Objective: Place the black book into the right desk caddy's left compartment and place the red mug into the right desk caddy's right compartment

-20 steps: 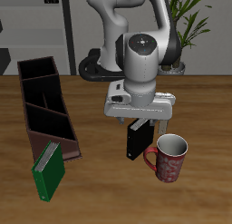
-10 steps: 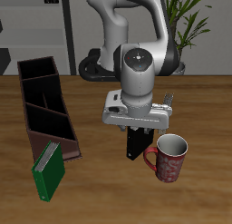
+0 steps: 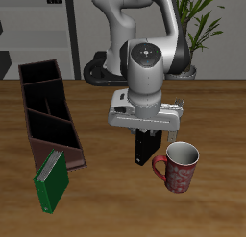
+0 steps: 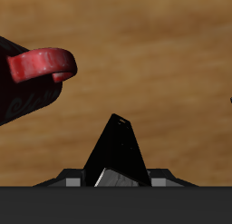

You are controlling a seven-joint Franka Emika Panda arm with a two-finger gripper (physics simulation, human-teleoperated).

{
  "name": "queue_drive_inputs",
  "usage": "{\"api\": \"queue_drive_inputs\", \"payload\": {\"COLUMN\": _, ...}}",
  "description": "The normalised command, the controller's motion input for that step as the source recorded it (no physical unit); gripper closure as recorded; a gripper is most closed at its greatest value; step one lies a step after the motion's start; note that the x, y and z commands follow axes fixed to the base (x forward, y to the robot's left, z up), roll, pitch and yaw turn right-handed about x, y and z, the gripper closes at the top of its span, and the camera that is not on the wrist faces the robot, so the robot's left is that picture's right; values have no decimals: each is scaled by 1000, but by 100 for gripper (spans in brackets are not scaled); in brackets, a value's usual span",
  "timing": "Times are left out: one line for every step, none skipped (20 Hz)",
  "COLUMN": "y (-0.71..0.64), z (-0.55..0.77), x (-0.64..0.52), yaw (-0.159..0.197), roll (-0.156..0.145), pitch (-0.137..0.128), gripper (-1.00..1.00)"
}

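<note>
Exterior view shows the tool (image 3: pixel 147 132) directly above the black book (image 3: pixel 145 148), which is held upright just off the desk (image 3: pixel 216 111), with the red mug (image 3: pixel 179 167) just beside it at about four o'clock and the mug's handle turned toward the book. The fingers reach down over the book's top and are clamped on it; the wrist view only shows the book (image 4: pixel 119 155) as a dark wedge rising between the tool's base, with the red mug (image 4: pixel 38 75) close by. The right desk caddy (image 3: pixel 48 111) lies well apart at nine to ten o'clock, a green book (image 3: pixel 52 179) leaning at its near end. Likely risks: a shallow hold on the top edge could let the book swing or slip, and a sideways lift could knock the mug's handle.
</note>
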Motion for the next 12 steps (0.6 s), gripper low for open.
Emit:
{"api": "queue_drive_inputs", "payload": {"y": 10, "z": 244, "x": -82, "yaw": 16, "roll": 18, "pitch": -21, "gripper": 100}}
{"api": "queue_drive_inputs", "payload": {"y": -24, "z": 140, "x": -45, "yaw": -4, "roll": -8, "pitch": -14, "gripper": 100}}
{"api": "queue_drive_inputs", "payload": {"y": 79, "z": 5, "x": -54, "yaw": 0, "roll": 0, "pitch": 0, "gripper": 100}}
{"api": "queue_drive_inputs", "payload": {"y": -84, "z": 375, "x": -148, "yaw": 30, "roll": -25, "pitch": -45, "gripper": 100}}
{"api": "queue_drive_inputs", "payload": {"y": -49, "z": 392, "x": -161, "yaw": 42, "roll": 12, "pitch": -40, "gripper": 100}}
{"api": "queue_drive_inputs", "payload": {"y": -155, "z": 377, "x": -148, "yaw": 42, "roll": -39, "pitch": -35, "gripper": 100}}
{"api": "queue_drive_inputs", "payload": {"y": -117, "z": 392, "x": -139, "yaw": 25, "roll": -19, "pitch": -15, "gripper": 100}}
{"api": "queue_drive_inputs", "payload": {"y": -207, "z": 461, "x": -164, "yaw": 75, "roll": -40, "pitch": -46, "gripper": 100}}
{"api": "queue_drive_inputs", "payload": {"y": -247, "z": 569, "x": -205, "yaw": 11, "roll": -26, "pitch": -42, "gripper": 100}}
{"api": "queue_drive_inputs", "payload": {"y": -269, "z": 613, "x": -189, "yaw": 37, "roll": -34, "pitch": -63, "gripper": 100}}
{"api": "queue_drive_inputs", "payload": {"y": -319, "z": 631, "x": -205, "yaw": 9, "roll": -58, "pitch": -37, "gripper": 100}}
{"api": "queue_drive_inputs", "payload": {"y": -179, "z": 336, "x": -104, "yaw": -7, "roll": -18, "pitch": -31, "gripper": 100}}
